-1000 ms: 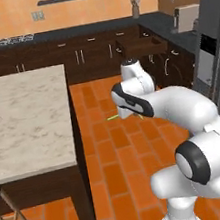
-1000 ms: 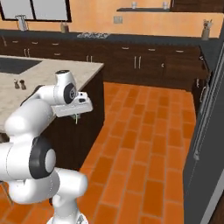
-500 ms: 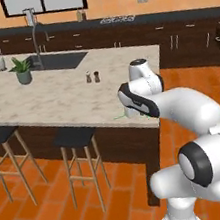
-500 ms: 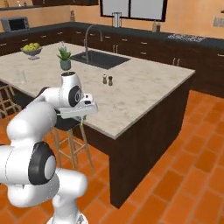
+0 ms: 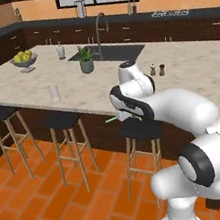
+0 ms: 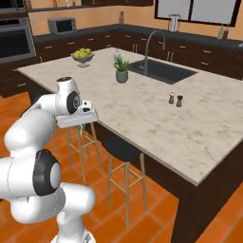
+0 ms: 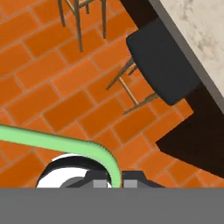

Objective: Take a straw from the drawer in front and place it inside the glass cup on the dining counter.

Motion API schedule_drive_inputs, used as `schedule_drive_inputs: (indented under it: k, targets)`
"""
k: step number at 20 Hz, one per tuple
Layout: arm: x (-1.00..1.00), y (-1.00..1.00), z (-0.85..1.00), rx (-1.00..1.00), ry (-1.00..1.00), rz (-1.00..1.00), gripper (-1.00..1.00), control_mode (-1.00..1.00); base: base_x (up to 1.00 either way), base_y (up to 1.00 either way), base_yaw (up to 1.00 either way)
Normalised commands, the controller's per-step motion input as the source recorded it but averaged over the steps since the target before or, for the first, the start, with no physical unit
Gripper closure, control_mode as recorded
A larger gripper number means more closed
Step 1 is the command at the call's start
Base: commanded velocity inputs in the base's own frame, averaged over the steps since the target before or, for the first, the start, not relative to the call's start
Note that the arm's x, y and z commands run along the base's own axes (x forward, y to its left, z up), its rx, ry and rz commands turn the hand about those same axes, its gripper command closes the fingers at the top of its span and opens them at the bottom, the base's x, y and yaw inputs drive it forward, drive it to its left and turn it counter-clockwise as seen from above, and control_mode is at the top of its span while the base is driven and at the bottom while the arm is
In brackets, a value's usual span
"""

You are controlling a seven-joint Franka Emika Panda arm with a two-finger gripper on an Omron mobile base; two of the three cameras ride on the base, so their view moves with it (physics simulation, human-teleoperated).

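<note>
My gripper (image 5: 119, 116) is shut on the straw (image 5: 112, 118), a thin bright green tube that sticks out to the left of the hand, over a bar stool. In the hand view the straw (image 7: 57, 142) curves from the left edge down into the closed fingertips of the gripper (image 7: 116, 182). The glass cup (image 5: 54, 92) stands upright near the front edge of the dining counter (image 5: 22, 88), well to the left of the gripper and higher than it. The drawer is out of view.
Three black-seated bar stools (image 5: 62, 121) line the counter's near side; one seat (image 7: 162, 65) lies right under the hand. On the top are a fruit bowl (image 5: 24, 59), a potted plant (image 5: 86, 60), the sink (image 5: 108, 52) with its tap, and salt and pepper shakers (image 5: 157, 69).
The whole picture has swung round with the base: the island now faces me from its stool side. The gripper stays shut on the straw.
</note>
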Motion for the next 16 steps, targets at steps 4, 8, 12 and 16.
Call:
schedule_drive_inputs:
  k: [4, 8, 12, 16]
  targets:
    - [0.00, 0.00, 0.00, 0.00, 0.00, 0.00, 1.00, 1.00, 0.55, 1.00, -0.01]
    - [0.00, 0.00, 0.00, 0.00, 0.00, 0.00, 1.00, 1.00, 0.32, 1.00, -0.21]
    - [0.00, 0.00, 0.00, 0.00, 0.00, 0.00, 1.00, 1.00, 0.12, 1.00, -0.35]
    - [0.00, 0.00, 0.00, 0.00, 0.00, 0.00, 1.00, 1.00, 0.03, 1.00, -0.39]
